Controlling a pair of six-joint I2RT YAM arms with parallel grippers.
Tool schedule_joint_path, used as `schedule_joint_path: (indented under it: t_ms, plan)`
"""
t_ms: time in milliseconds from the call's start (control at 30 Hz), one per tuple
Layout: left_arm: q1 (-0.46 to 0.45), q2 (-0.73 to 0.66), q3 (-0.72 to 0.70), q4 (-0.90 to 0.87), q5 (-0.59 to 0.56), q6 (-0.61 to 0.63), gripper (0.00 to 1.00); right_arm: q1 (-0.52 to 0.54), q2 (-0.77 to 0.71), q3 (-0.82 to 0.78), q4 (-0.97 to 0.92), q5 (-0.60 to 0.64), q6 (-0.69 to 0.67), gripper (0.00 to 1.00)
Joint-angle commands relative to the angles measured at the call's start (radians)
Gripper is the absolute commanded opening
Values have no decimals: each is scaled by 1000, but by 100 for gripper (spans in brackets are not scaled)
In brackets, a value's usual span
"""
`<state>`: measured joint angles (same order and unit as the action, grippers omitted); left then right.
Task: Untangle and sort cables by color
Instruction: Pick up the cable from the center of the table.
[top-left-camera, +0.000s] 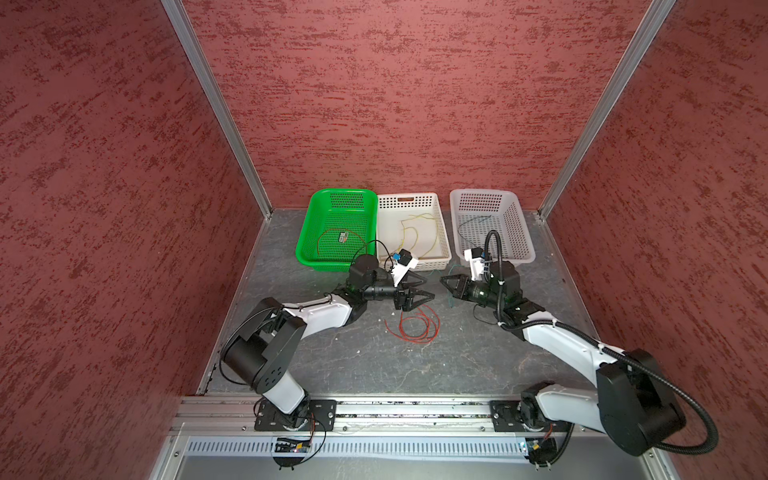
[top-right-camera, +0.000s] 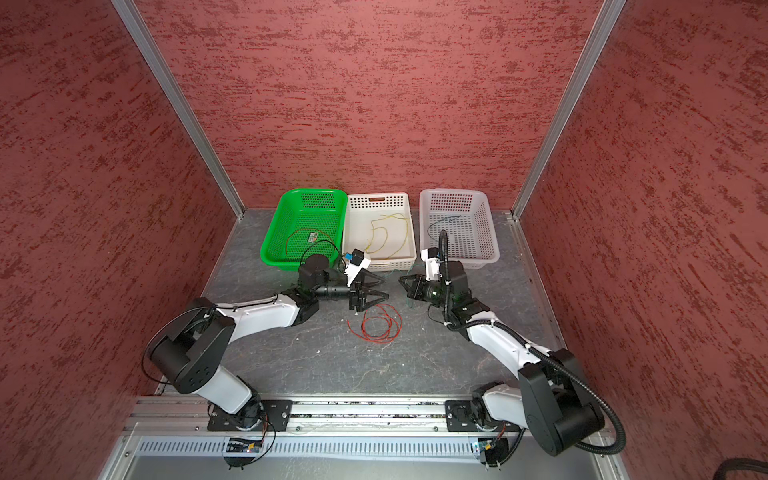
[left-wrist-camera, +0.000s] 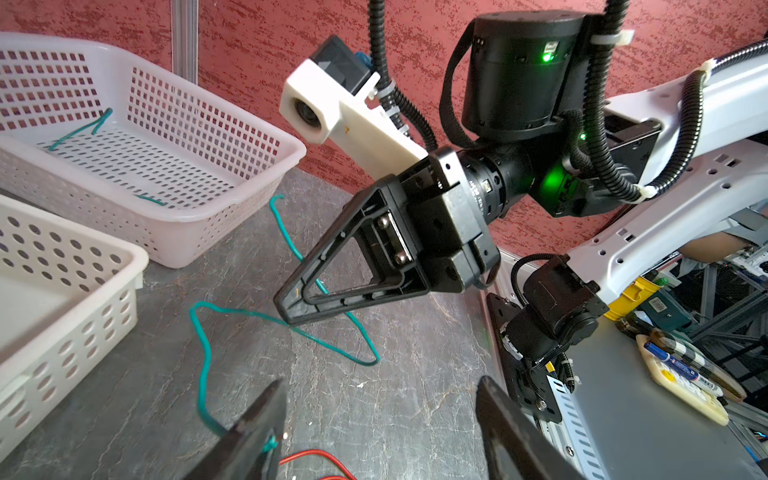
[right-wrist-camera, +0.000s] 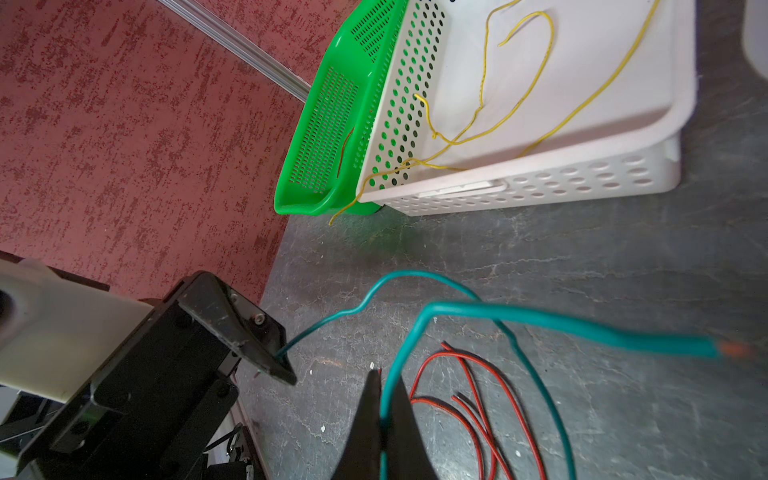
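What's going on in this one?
Two robot arms are sorting thin cables by colour into three baskets. The right gripper is shut on a teal cable; the left gripper is open, that cable's other end at one of its fingers. The green basket holds a red cable, the middle white basket yellow ones, the right white basket a teal one. A red coil lies loose on the table.
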<state>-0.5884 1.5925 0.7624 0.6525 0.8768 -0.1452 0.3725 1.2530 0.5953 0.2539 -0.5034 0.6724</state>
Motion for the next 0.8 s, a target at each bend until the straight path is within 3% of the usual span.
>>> schedule_joint_path:
  t_ms: [0, 133, 200, 233, 333, 500, 600, 767]
  plan:
    - [41, -21, -24, 148, 122, -94, 72, 3, 4, 5, -1, 22, -18, 0]
    - [69, 130, 42, 583, 441, -515, 72, 3, 24, 11, 16, 16, -16, 0]
    - [64, 218, 97, 757, 494, -693, 72, 3, 29, 19, 18, 6, -13, 0]
    - [65, 236, 106, 740, 488, -688, 73, 3, 24, 21, 16, 6, -12, 0]
    - [73, 184, 66, 488, 408, -446, 74, 3, -2, 25, -12, 26, -24, 0]
    - [27, -16, 121, -375, 143, 149, 72, 3, -26, 30, -65, 52, -51, 0]
    - [26, -58, 151, -557, 19, 249, 73, 3, -15, 42, -87, 58, -70, 0]
    - [61, -72, 111, -534, -73, 239, 76, 3, -13, 49, -84, 63, -70, 0]
